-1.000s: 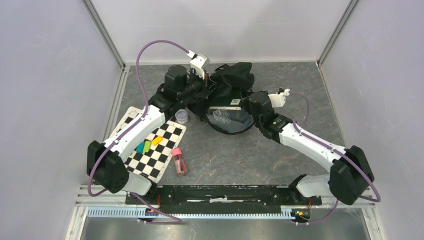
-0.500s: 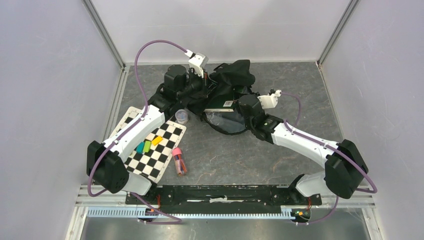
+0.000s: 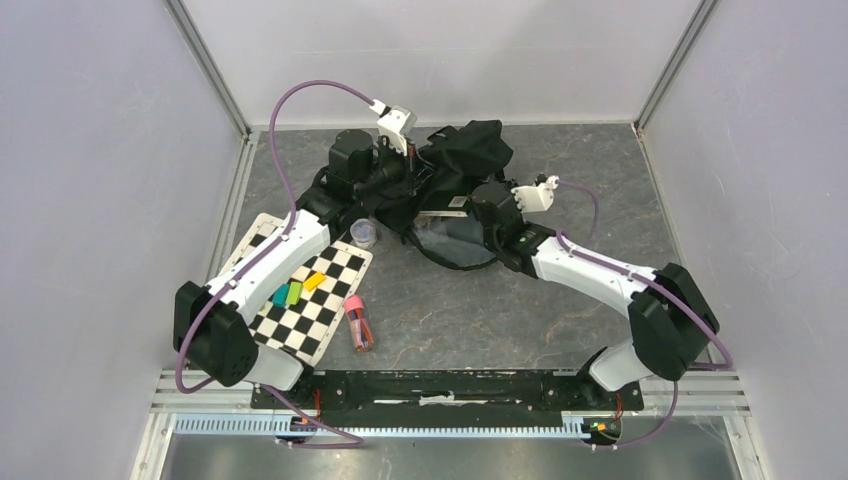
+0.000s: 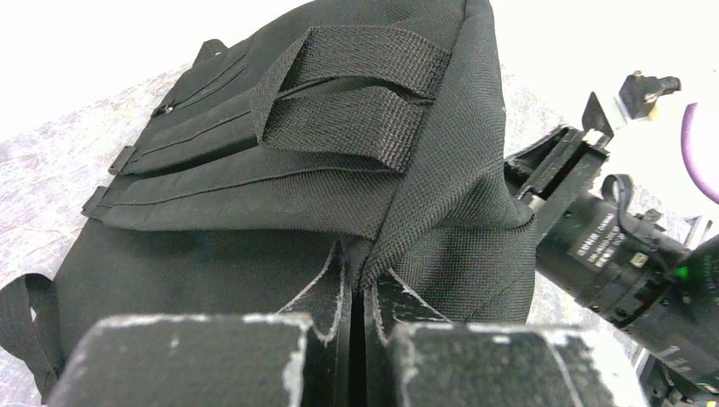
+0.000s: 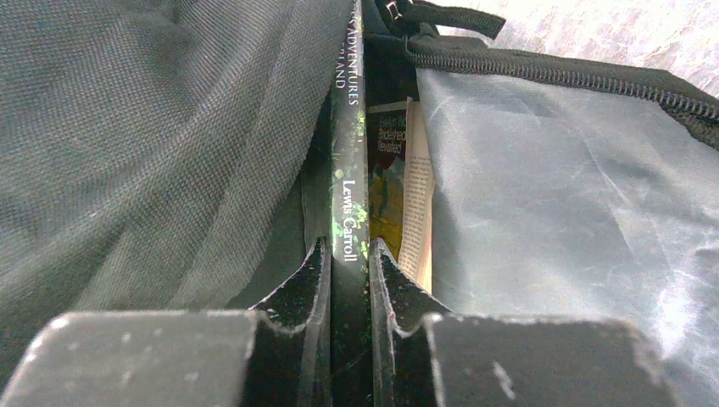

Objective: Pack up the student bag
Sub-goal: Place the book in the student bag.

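Firmly clamped on a book's (image 5: 348, 170) spine, the right gripper (image 5: 348, 254) reached into the student bag (image 3: 470, 155) at the bench's (image 3: 620, 170) far end. The left gripper (image 4: 356, 292), pinched together on the bag's fabric, held it up. Sliding the book in straight should avoid snagging the lining. Both arms stretched forward, angled inward.

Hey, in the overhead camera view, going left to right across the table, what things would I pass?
teal block → green block → yellow block → small clear jar → student bag. The pink-capped tube shares the jar's left-right position, so it is left out.
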Robot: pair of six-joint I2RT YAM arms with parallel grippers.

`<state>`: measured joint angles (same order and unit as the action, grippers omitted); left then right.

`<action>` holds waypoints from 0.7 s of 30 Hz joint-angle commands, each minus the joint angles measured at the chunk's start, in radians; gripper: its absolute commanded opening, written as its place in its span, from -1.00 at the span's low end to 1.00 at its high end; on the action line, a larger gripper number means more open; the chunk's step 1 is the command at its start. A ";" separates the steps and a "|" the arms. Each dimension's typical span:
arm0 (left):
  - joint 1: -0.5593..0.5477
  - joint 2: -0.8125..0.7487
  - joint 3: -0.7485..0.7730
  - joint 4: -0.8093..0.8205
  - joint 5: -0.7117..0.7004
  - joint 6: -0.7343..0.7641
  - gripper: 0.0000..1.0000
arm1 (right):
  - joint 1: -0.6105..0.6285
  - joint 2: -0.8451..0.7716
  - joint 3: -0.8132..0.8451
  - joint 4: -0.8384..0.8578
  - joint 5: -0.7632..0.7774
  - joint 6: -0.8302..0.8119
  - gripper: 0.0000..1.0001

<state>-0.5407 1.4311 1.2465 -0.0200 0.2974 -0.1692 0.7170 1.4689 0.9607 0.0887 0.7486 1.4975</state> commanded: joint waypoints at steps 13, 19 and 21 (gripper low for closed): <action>0.025 -0.063 0.082 0.064 0.144 -0.074 -0.96 | -0.025 0.221 0.237 0.239 -0.008 -0.157 -0.20; 0.031 -0.058 0.084 0.072 0.148 -0.092 -0.96 | -0.024 0.200 0.175 0.258 -0.050 -0.167 0.22; 0.036 -0.058 0.082 0.072 0.137 -0.097 -0.96 | -0.024 0.180 0.144 0.270 -0.047 -0.181 0.23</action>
<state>-0.5049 1.4311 1.2613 -0.0311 0.3500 -0.2050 0.6987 1.7031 1.1282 0.2531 0.6895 1.3445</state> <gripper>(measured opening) 0.055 0.605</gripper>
